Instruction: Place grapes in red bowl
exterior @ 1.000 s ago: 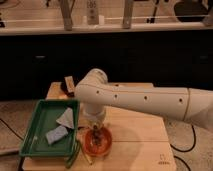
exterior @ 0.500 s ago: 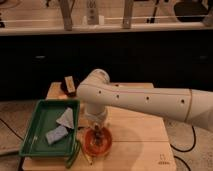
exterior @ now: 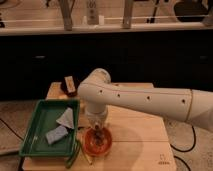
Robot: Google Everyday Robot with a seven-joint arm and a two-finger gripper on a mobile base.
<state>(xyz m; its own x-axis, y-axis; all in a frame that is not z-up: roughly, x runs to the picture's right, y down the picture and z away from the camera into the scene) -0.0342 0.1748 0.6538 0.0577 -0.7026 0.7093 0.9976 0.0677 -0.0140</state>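
While the green tray (exterior: 31, 146) sits at the left of the wooden table (exterior: 142, 140) with two pale items inside, the action is just to its right: the gripper (exterior: 97, 128) is down at the red bowl (exterior: 86, 145), right over a dark lump in the bowl, the grapes (exterior: 98, 136). Open or clamped on them? Can't tell from here. The white arm (exterior: 150, 102) stretches off right.
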